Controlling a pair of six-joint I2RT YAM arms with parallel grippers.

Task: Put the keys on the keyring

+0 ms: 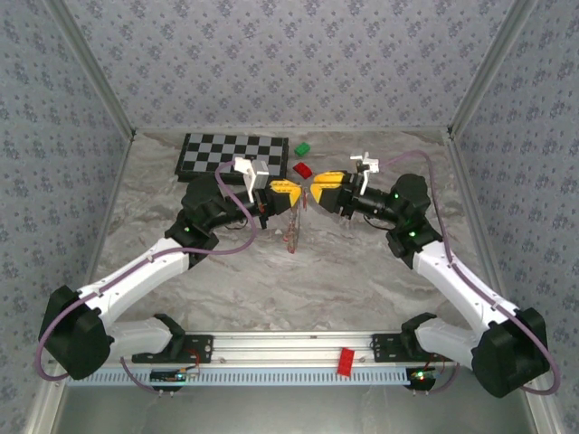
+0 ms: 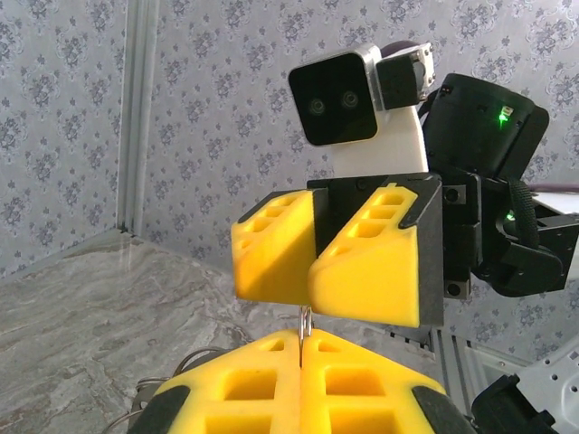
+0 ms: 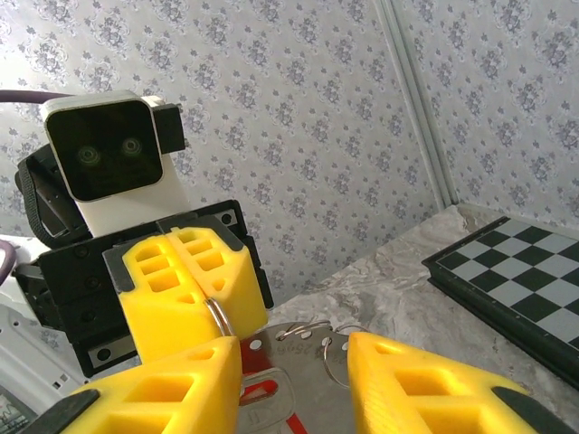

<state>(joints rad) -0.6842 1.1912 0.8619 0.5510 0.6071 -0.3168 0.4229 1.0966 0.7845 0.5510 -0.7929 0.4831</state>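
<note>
Thin grey metal wire keyring sits pinched in the shut left hand (above the middle of the marbled bench); the right hand faces it, jaws apart.

2 arms, pincers nose to nose.
Left pincer clamped on the keyring; right pincer parted, facing it.

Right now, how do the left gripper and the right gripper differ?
The left gripper is shut, pinching the keyring; the right gripper stands open. The left gripper reaches in from the left, the right gripper from the right. Both have yellow fingers, tip to tip.
</note>
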